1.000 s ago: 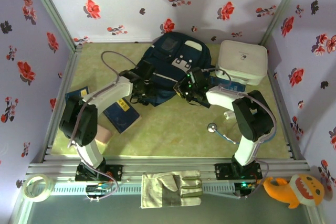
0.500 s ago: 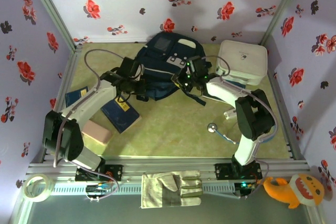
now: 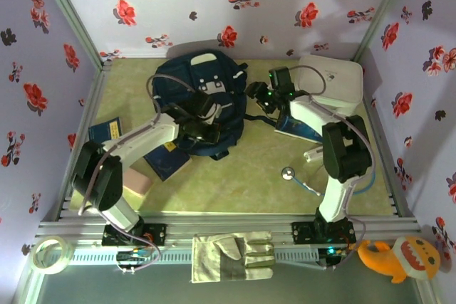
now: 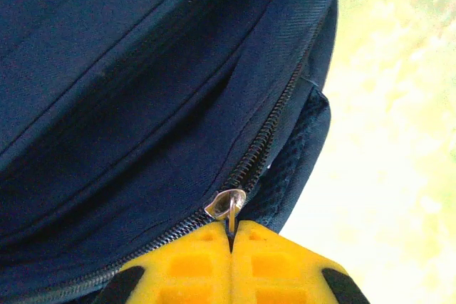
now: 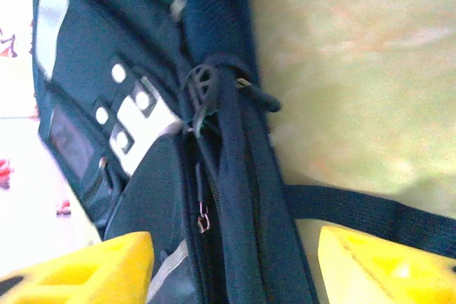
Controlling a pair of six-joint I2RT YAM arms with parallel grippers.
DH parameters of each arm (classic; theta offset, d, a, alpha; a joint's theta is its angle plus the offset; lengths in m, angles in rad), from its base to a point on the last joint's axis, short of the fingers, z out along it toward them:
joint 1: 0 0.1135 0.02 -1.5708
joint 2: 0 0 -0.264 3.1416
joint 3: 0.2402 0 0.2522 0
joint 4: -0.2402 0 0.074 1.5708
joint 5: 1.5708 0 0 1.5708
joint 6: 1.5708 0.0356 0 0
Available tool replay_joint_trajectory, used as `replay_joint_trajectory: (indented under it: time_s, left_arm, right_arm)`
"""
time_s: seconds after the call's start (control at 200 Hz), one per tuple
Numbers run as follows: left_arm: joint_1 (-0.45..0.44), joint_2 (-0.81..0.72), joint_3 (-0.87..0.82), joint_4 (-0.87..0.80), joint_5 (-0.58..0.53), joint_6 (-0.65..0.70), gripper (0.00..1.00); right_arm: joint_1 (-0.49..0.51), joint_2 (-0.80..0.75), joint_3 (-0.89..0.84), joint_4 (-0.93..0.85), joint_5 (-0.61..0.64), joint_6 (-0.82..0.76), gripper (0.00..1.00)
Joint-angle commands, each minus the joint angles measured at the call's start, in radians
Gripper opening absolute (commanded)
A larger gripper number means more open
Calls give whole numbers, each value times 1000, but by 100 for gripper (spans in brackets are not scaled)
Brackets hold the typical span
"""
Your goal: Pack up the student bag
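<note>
1. The student bag (image 3: 196, 97) lies flat on the far, middle-left part of the table (image 3: 235, 183), its front face up, with the white buckle patches and grey panel showing.
2. The left gripper (image 3: 206, 132) sits at the bag's near right edge.
3. In the left wrist view, the left gripper (image 4: 231, 229) has its yellow fingers (image 4: 192, 268) pressed together on the metal zipper pull (image 4: 226, 204). The pull stands at the end of a dark zip line that runs up across the navy fabric (image 4: 128, 90).
4. The right gripper (image 3: 258, 96) is just beside the bag's right edge, at the far side of the table.
5. In the right wrist view, the right gripper (image 5: 231, 247) has its jaws spread wide. One yellow finger (image 5: 85, 268) is on the left and the other is on the right. The bag's side (image 5: 128, 105) runs between them, and neither pad presses on it.
6. A dark strap (image 5: 356, 211) trails from the bag onto the green surface.
7. A white zip case (image 3: 331, 83) rests at the far right, well apart from the bag.
8. A blue book (image 3: 298, 129) lies under the right arm. Two more blue books (image 3: 165, 162) lie to the left, near a pink block (image 3: 134, 180).
9. On the near rail lie a work glove (image 3: 235, 255), a tape roll (image 3: 48, 254) and an orange plush toy (image 3: 395, 258).
</note>
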Motion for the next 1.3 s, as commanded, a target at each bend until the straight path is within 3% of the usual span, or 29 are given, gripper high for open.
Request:
replay_joint_trajectory:
  time_s: [0.0,0.295,0.52,0.76,0.865,1.12,1.295]
  left_arm:
    - [-10,37,84,53,44,-25,0]
    - [-12,96,154,69,53,-26,0]
    - [-12,113,165,96,58,-24,0]
    - [-13,117,161,101,57,-21,0]
    - [-12,121,156,101,58,-22,0]
    - [-10,122,131,89,57,21,0]
    - [-9,142,135,65,57,96,0]
  right_arm:
    - [12,-128,-73,-2,61,19,72]
    - [112,-211,-273,93,42,252,76]
    - [185,-110,-248,141,82,310,82]
    - [194,-40,-205,176,68,318,83]
    - [194,-41,-214,161,84,317,76]
    - [188,-58,-196,57,161,279,44]
    - [167,-46,-140,-8,216,216,30]
